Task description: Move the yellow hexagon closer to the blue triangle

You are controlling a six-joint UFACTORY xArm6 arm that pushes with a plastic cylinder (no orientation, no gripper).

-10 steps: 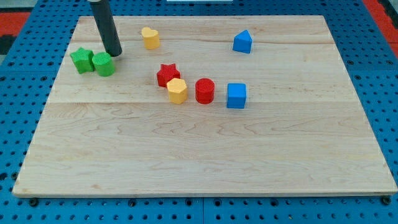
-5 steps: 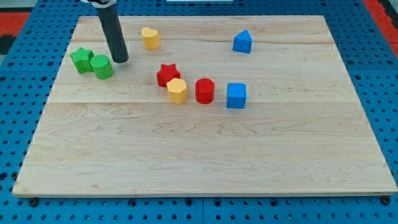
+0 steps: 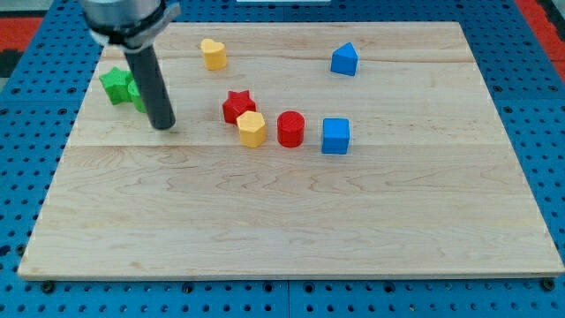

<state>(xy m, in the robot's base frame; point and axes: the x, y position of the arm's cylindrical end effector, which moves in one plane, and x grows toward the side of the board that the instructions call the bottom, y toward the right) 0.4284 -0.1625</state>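
My tip (image 3: 163, 126) rests on the wooden tabletop (image 3: 291, 221) in the left part of the view, and the dark rod rises from it toward the view's top left. This arm has no jaws at all, so nothing is apart, together or clamped; it ends only in the rod. The yellow hexagon (image 3: 252, 129) lies to the view's right of my tip, at nearly the same height in the view, with a stretch of bare wood between them. It touches the red star (image 3: 237, 105), which sits just above it and a little to the left. Just beside the hexagon on its right stands the red cylinder (image 3: 290, 128), and further right, near it, is the blue cube (image 3: 335, 136). The blue triangle (image 3: 344, 59) is well apart from my tip, far to the right and toward the view's top, and also well apart from the hexagon. A yellow heart (image 3: 213, 53) is above and to the right of my tip, near the top edge. Just above and left of my tip is a green star (image 3: 115, 85); beside it another green block (image 3: 138, 94) is partly hidden behind the rod, so I cannot tell its shape.
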